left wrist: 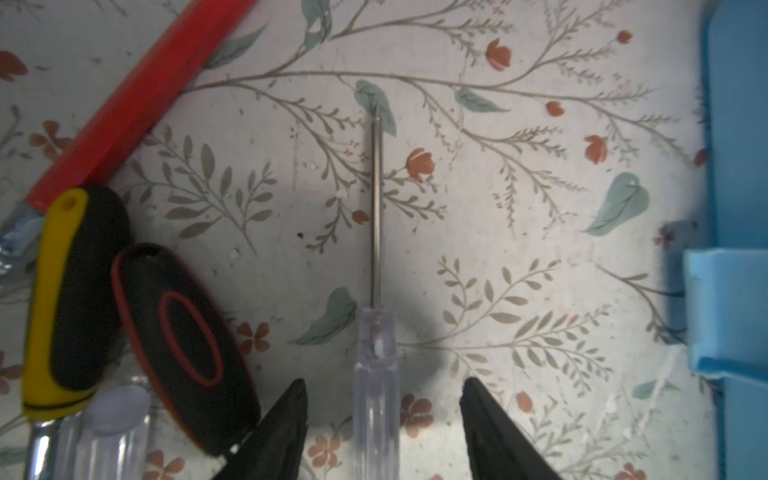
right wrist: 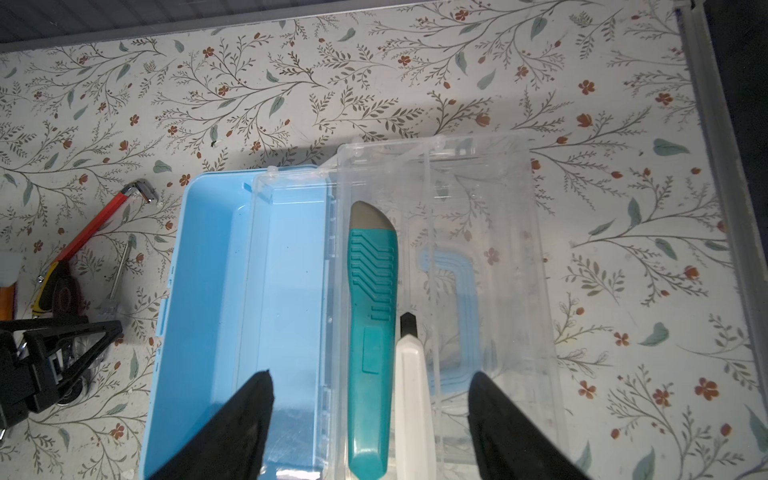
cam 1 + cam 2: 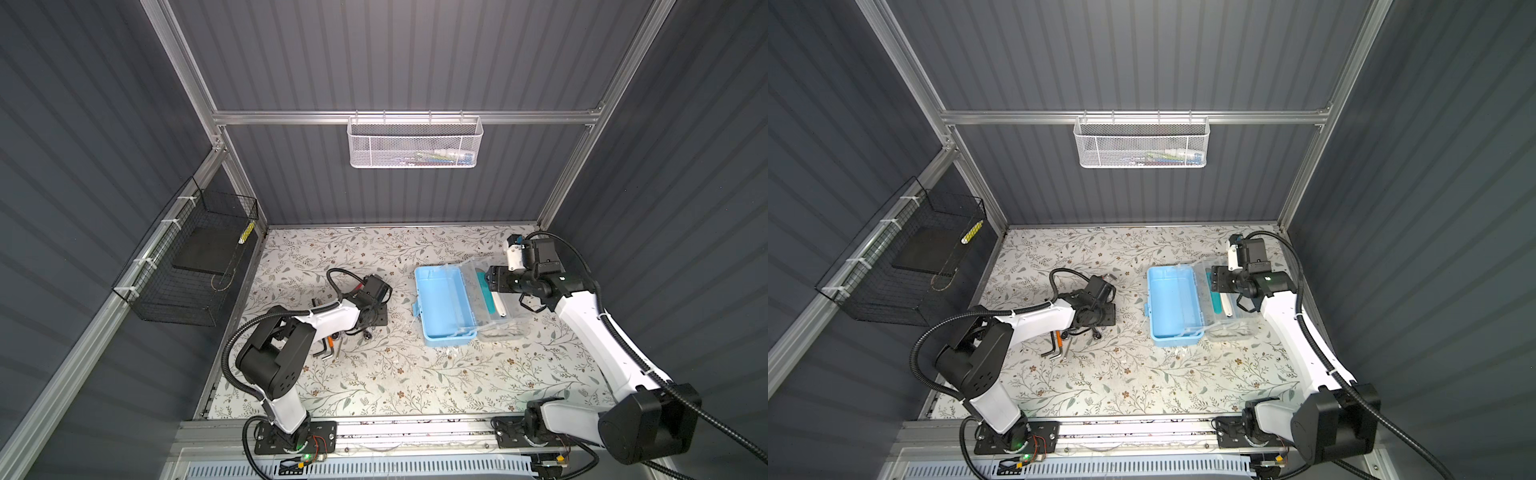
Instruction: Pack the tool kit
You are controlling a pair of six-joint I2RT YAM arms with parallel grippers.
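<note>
A: So, the kit [image 3: 440,307]?
B: Open on the floral bench [image 3: 374,374], right of middle: smooth blue rectangular tray, clear lid [image 2: 478,199] flat beside it, long axis near to far.
A: Tools?
B: Jaws apart on both: left tool [image 1: 384,386] astride a clear-handled screwdriver [image 1: 376,249], right tool [image 2: 372,376] over the lid.

Surface: floral-patterned tabletop [image 3: 374,374]
Right half: open light-blue tool kit [image 3: 440,307], its clear lid [image 2: 490,187] folded flat beside it
Left half: clear-handled screwdriver [image 1: 376,353], red-handled tool [image 1: 137,104], yellow-and-black handle [image 1: 70,291], black-and-red handle [image 1: 183,345], hex keys [image 3: 322,351]
</note>
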